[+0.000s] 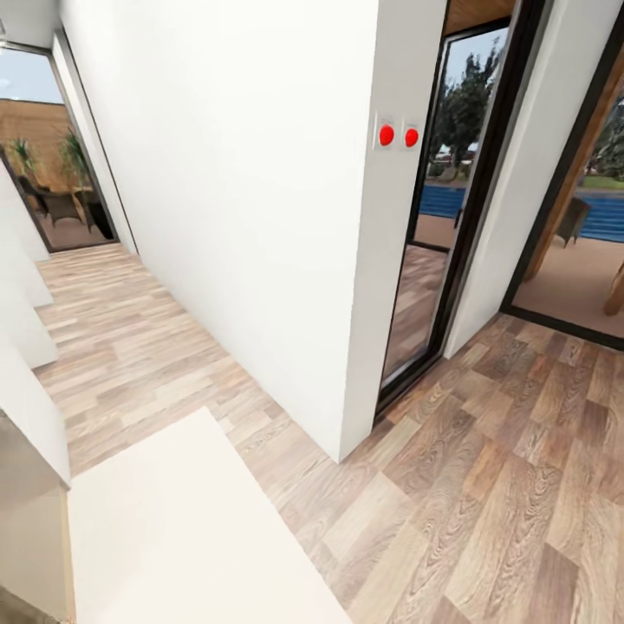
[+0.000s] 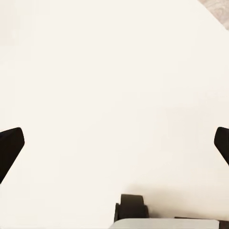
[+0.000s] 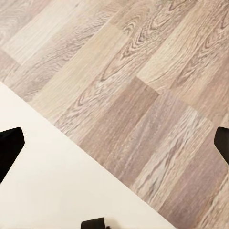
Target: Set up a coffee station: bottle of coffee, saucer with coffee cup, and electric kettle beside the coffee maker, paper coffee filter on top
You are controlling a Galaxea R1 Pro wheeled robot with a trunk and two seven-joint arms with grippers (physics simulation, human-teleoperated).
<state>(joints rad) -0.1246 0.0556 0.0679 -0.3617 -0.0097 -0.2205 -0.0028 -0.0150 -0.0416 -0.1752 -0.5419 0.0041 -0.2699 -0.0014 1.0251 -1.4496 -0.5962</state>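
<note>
- The left gripper hangs over a plain cream-white flat surface; its two black fingertips sit far apart at opposite edges of the left wrist view, so the jaws are spread wide and carry nothing.
- The right gripper is likewise released, its dark fingertips wide apart with nothing between them. Beneath it, the edge of the same cream-white surface runs diagonally, and beyond that edge lies a wood-plank floor in mixed beige and brown.
- In the head view the cream-white surface sits low and to the left, with the plank floor stretching ahead and to the right.
- A white wall corner stands ahead, bearing two round red buttons on a white plate.
- Past it, dark-framed glass doors look onto a blue pool and trees.
- The coffee things, countertop and shelf cannot be placed from these views.
</note>
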